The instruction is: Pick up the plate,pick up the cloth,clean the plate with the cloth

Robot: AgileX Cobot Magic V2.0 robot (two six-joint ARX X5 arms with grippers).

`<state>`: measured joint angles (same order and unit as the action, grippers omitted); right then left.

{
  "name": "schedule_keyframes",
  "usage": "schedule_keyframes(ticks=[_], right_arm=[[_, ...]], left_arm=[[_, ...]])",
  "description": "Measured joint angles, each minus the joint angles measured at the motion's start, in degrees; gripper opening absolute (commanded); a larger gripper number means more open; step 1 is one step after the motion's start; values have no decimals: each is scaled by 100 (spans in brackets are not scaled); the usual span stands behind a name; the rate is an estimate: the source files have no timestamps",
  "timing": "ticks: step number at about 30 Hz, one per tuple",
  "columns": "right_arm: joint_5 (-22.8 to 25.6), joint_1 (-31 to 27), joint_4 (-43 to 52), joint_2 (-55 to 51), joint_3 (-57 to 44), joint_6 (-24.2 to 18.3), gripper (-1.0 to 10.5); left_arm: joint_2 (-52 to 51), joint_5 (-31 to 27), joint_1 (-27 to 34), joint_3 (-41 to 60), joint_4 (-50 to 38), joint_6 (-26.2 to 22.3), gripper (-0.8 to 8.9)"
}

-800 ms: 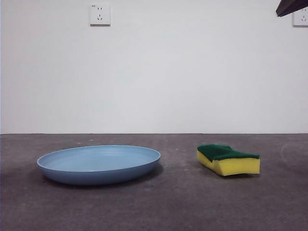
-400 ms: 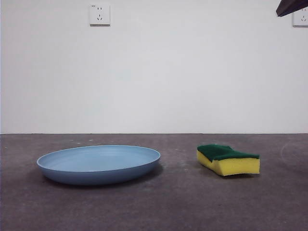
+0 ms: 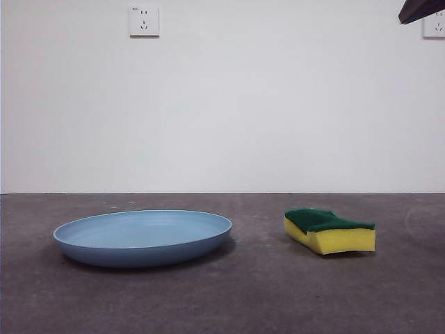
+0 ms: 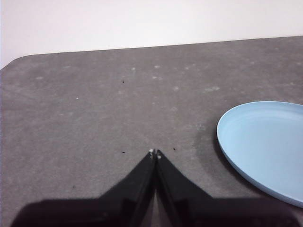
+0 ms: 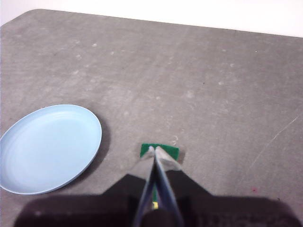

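While both hang high | left tool (image 4: 155, 153) closed | right tool (image 5: 154, 150) closed over sponge (image 5: 161, 150)

The left gripper (image 4: 155, 153) hung above the table (image 4: 94, 109) with its jaws pressed together. The right gripper (image 5: 154, 150) did likewise, higher over that table, perhaps the black tip (image 3: 421, 10) seen in the front view.

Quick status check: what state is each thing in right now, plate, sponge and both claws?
Plate: flat on the table, right way up, empty, untouched.
Sponge: on the table beside the plate, apart from it, green side up, not gripped.
Left claw: shut, empty, above bare table beside the plate.
Right claw: shut, empty, high above the sponge.
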<state>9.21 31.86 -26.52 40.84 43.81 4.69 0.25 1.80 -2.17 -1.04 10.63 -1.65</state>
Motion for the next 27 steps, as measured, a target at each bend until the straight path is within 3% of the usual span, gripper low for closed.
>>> schedule_keyframes(ticks=[27], right_arm=[[0,0,2,0,0,0,2]], left_arm=[[0,-13,57,0,-2,17,-4]])
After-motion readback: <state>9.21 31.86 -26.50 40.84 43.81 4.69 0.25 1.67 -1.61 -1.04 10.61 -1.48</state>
